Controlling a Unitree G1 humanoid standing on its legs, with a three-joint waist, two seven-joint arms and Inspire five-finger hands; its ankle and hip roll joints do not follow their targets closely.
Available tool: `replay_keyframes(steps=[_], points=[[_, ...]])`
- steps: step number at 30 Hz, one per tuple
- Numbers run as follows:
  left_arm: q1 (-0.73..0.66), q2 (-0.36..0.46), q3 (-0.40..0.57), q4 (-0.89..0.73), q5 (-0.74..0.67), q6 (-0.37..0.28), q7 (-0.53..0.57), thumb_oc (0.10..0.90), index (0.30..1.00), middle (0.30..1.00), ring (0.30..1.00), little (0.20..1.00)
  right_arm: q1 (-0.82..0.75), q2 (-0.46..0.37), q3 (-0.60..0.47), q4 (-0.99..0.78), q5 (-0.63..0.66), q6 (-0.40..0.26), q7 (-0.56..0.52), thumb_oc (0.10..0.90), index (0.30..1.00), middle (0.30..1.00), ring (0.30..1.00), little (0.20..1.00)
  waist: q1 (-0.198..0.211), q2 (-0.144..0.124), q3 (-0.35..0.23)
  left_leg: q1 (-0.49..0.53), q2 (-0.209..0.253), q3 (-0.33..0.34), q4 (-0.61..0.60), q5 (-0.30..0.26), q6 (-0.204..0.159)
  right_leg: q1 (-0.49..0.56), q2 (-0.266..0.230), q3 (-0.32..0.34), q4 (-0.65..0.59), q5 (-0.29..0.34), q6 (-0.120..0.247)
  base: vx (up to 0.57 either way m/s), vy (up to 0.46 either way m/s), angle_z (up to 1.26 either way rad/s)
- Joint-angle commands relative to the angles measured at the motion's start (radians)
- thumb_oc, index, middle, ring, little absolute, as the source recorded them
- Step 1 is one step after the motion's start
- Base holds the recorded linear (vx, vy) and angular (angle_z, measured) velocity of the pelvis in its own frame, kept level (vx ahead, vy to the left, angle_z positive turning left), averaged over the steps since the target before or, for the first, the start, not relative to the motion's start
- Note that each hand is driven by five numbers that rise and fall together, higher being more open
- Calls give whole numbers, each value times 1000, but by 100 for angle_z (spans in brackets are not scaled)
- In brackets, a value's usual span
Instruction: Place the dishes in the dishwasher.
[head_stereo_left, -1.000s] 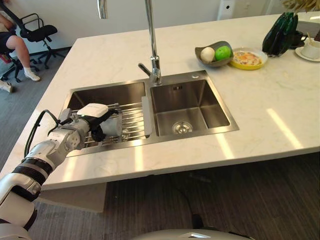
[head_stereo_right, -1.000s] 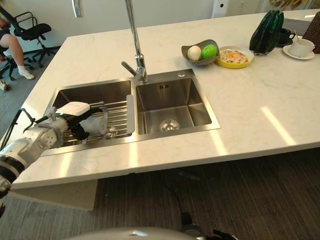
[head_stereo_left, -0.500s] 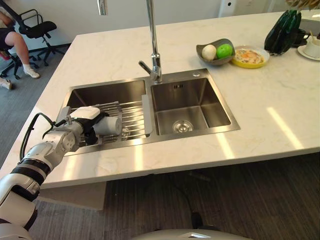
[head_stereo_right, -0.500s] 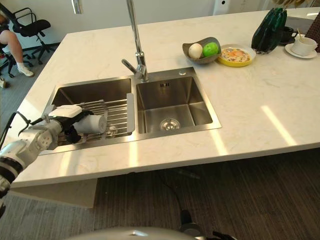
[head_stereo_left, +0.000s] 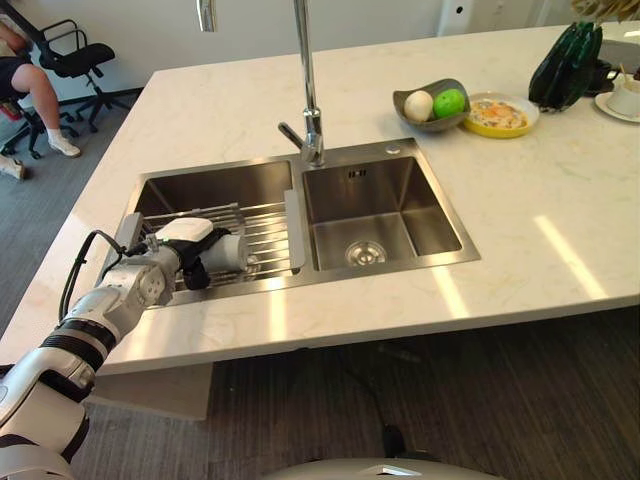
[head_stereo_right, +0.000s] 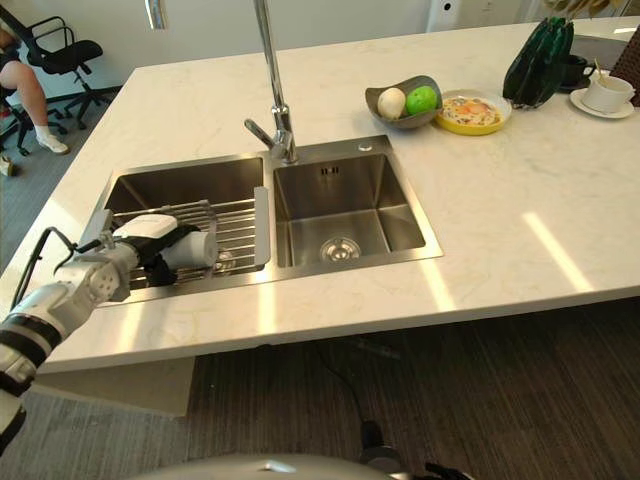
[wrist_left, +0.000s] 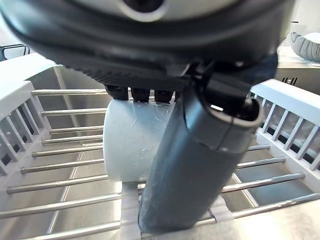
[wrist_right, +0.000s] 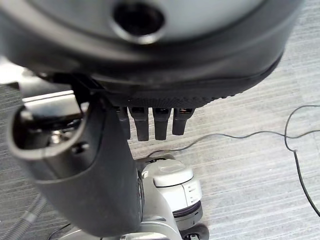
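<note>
The left hand (head_stereo_left: 178, 258) reaches its open fingers and thumb round a white cup (head_stereo_left: 228, 252) lying on its side on the drying rack (head_stereo_left: 268, 236) over the left sink basin (head_stereo_left: 215, 187), its long axis pointing toward the right basin (head_stereo_left: 375, 205). The right hand (wrist_right: 100, 165) hangs above the floor (wrist_right: 260, 165), fingers relaxed and holding nothing.

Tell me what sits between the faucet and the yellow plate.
A grey bowl holding a white ball and a green ball, on the countertop; seen in both eye views.

I can read no text, label, number or sign anywhere here. Nothing legible stands on the white cup (wrist_left: 135, 145) I reach for, on the rack (head_stereo_left: 268, 232) under it, or on the pale surface (head_stereo_left: 520, 200).
</note>
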Motion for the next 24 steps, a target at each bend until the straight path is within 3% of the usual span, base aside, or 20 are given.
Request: replay_keyframes(steps=[1,2,10,16,21,23,24], points=[[-201,32,61,51,16,33,32,723,785,785,785,785,9,20,38,11,-21,-1,14,800,900,900,900,900,1,-47,-2,2,-75,-34,3,-25,44,67,-17,-21,11,38,51,0,0,0],[-208,27,54,60,23,37,29,400,300,300,300,300,8,18,37,11,-21,0,14,800,900,900,900,900,1,-48,0,2,-75,-34,3,-25,44,66,-17,-19,11,39,51,-32,15,-1],[-184,30,29,7,28,0,10,400,300,300,300,300,-1,19,47,15,-29,-3,20,800,900,900,900,900,2,-54,7,0,-73,-29,3,-28,45,62,-16,-19,11,40,53,0,0,0],[-109,114,30,-151,44,-93,56,400,300,300,300,300,8,15,50,4,-34,-28,16,800,900,900,900,900,2,-57,-6,0,-70,-20,3,-29,39,61,-16,-20,11,40,55,0,0,0],[-66,146,68,-224,135,-130,177,400,300,300,300,300,8,12,50,-13,-26,-42,10,800,900,900,900,900,8,-67,-25,1,-65,-25,3,-26,34,67,-14,-24,11,37,53,-11,-25,0],[-4,162,150,-299,183,-145,302,400,300,300,300,300,16,37,65,-24,-26,-53,-3,800,900,900,900,900,20,-81,-38,-5,-61,-32,3,-14,27,67,-14,-30,11,41,48,-27,-58,4],[5,163,158,-303,183,-144,301,400,300,300,300,300,15,35,67,-24,-26,-53,-4,800,900,900,900,900,17,-80,-39,-5,-61,-32,3,-14,27,67,-14,-31,11,41,48,-52,-76,6]])
